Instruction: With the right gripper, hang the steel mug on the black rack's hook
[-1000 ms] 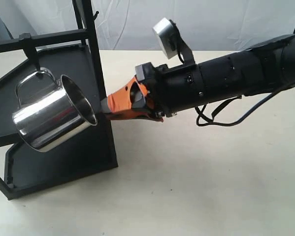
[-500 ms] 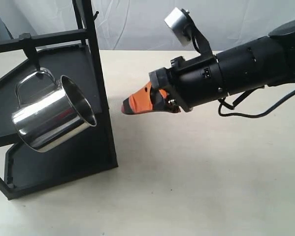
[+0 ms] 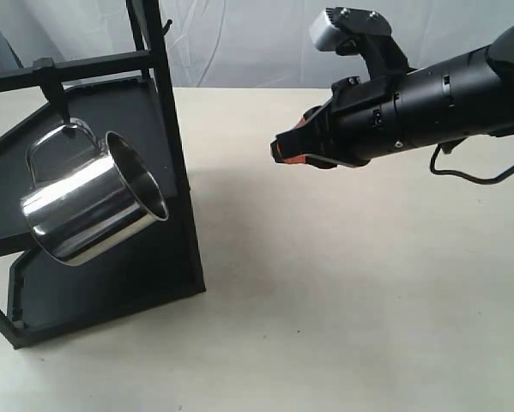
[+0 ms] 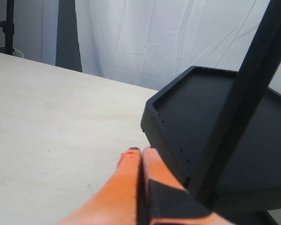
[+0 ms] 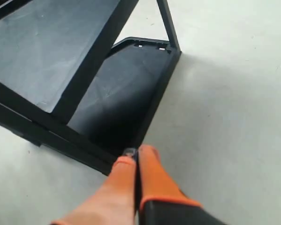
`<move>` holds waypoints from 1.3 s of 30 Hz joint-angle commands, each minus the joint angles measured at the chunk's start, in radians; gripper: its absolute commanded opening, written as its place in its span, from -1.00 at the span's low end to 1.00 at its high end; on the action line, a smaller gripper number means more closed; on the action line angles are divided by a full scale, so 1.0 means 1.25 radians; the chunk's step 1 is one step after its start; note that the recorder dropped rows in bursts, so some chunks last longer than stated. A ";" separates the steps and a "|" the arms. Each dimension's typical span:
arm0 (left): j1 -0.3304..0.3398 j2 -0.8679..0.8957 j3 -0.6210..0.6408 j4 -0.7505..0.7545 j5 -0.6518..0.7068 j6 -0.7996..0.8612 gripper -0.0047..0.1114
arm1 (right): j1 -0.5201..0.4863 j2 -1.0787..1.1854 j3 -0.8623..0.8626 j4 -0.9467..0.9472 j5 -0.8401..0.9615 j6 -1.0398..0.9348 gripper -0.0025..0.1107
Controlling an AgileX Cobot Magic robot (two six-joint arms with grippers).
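Note:
The steel mug [image 3: 89,206] hangs tilted by its looped handle [image 3: 57,139] from the hook [image 3: 52,90] on the black rack [image 3: 169,137], its mouth facing right. My right gripper [image 3: 279,151] is shut and empty, in the air well to the right of the rack and apart from the mug. Its wrist view shows the shut orange fingers [image 5: 136,154] above the table, near the rack's lower shelf [image 5: 117,93]. In the left wrist view, my left gripper [image 4: 141,152] is shut and empty beside a rack shelf [image 4: 201,108]. Neither wrist view shows the mug.
The rack stands at the left of the pale table [image 3: 351,292]. A white cloth backdrop [image 3: 239,43] hangs behind. The right arm's black body and cables [image 3: 445,103] stretch in from the right edge. The left arm does not show in the exterior view.
My right gripper has drawn back to the right and slightly upward, away from the rack post. The mug stays hanging on the hook without moving.

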 commanded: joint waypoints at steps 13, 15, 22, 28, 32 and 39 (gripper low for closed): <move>0.000 -0.004 0.000 0.034 0.001 0.001 -0.89 | -0.003 -0.153 0.000 -0.231 -0.339 -0.023 -0.97; 0.000 -0.004 0.000 0.041 0.001 0.001 -0.89 | -0.003 -0.232 0.000 -0.220 -0.451 -0.023 -0.97; 0.000 -0.004 0.000 0.041 0.001 0.001 -0.89 | -0.132 -0.534 0.068 -0.254 -0.456 -0.089 -0.97; 0.000 -0.004 0.000 0.041 0.001 0.001 -0.89 | -0.139 -0.549 0.253 -0.085 -0.604 -0.086 -0.97; 0.000 -0.004 0.000 0.041 0.001 0.001 -0.89 | -0.173 -0.640 0.365 -0.063 -0.591 -0.079 -0.97; 0.000 -0.004 0.000 0.041 0.001 0.001 -0.89 | -0.302 -0.830 0.507 -0.292 -0.536 0.197 -0.97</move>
